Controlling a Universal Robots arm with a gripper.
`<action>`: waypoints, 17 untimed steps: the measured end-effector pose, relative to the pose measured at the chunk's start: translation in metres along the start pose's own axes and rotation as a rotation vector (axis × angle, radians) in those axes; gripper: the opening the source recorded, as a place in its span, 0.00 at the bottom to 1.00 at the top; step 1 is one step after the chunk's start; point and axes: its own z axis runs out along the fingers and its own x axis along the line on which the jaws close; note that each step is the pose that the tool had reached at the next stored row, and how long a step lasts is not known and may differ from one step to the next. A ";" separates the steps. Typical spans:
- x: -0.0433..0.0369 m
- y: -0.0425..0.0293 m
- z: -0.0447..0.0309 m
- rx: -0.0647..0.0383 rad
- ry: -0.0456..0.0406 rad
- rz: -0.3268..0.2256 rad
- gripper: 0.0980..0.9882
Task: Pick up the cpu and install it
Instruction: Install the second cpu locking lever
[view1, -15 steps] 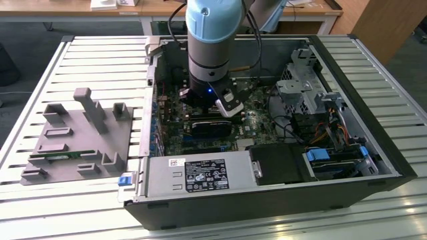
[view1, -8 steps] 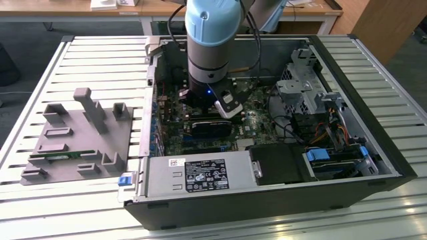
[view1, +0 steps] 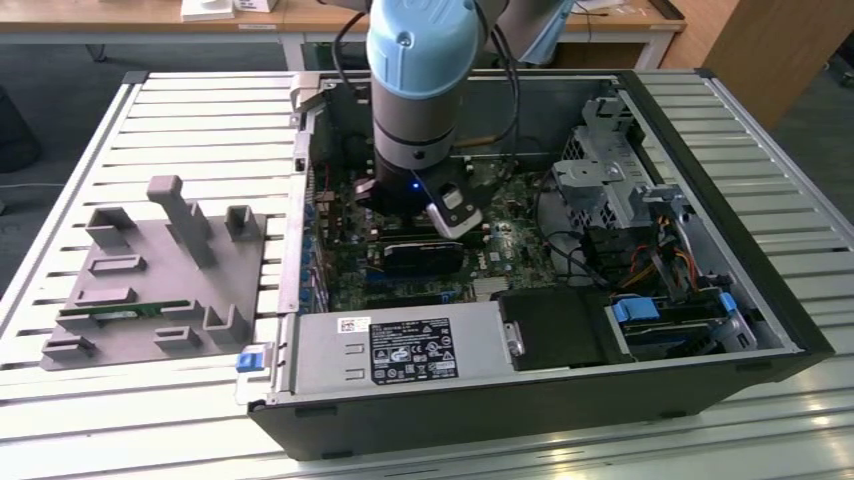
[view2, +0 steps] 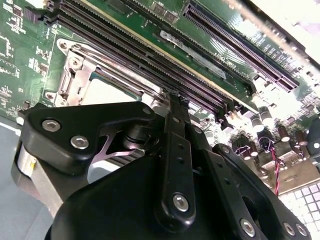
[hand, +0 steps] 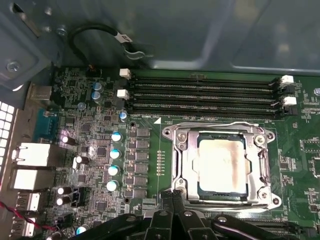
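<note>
Your gripper hangs just beside the socket; the cpu sits inside it; fingers look clenched, grasping nothing

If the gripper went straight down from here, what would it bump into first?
Most likely the metal frame of the cpu's socket on the motherboard. The gripper hangs at the socket's edge, so it might meet the board beside it first; depth is unclear.
</note>
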 end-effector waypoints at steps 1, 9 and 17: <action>0.0009 0.0000 0.0003 -0.002 -0.0001 0.000 0.01; 0.0036 0.0002 0.0031 -0.007 0.0001 0.000 0.01; 0.0035 0.0032 -0.0071 -0.013 -0.0005 0.000 0.01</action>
